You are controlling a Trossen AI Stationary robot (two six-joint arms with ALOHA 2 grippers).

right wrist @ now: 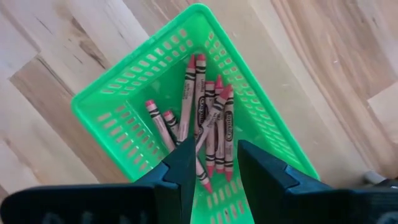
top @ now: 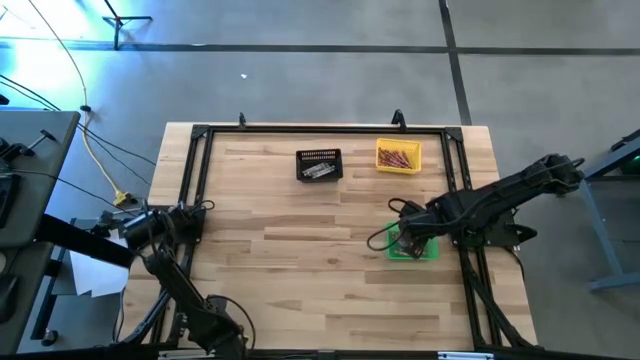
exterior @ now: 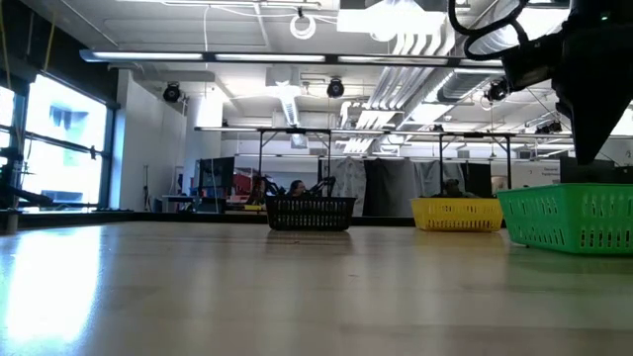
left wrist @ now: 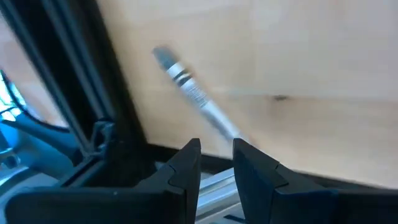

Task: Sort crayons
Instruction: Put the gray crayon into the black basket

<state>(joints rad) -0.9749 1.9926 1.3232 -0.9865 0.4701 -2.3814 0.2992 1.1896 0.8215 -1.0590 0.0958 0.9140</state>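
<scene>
From overhead I see three bins on the surface [top: 300, 260]: a black bin [top: 319, 165] and a yellow bin [top: 398, 156] along the far edge, and a green bin [top: 413, 247] nearer the right side, mostly covered by the right arm.

The right tool [right wrist: 210, 163] hangs directly over the green bin. Its wrist view gives what the overhead cannot: reddish-pink crayons [right wrist: 205, 124] lie in a loose pile on that bin's floor. The fingers stand a narrow gap apart, and I see nothing clamped between them.

The overhead view shows orange-brown crayons [top: 397, 157] in the yellow bin and grey ones [top: 318, 171] in the black bin. The low view shows only the bins' walls, not their contents.

The left tool [left wrist: 216, 163] sits at the surface's left edge, by the dark frame rail [left wrist: 112, 81]. Its wrist view shows a grey crayon [left wrist: 194, 94] lying beyond the narrowly parted fingertips, pointing away over the wood. The overhead view does not resolve that crayon.
</scene>
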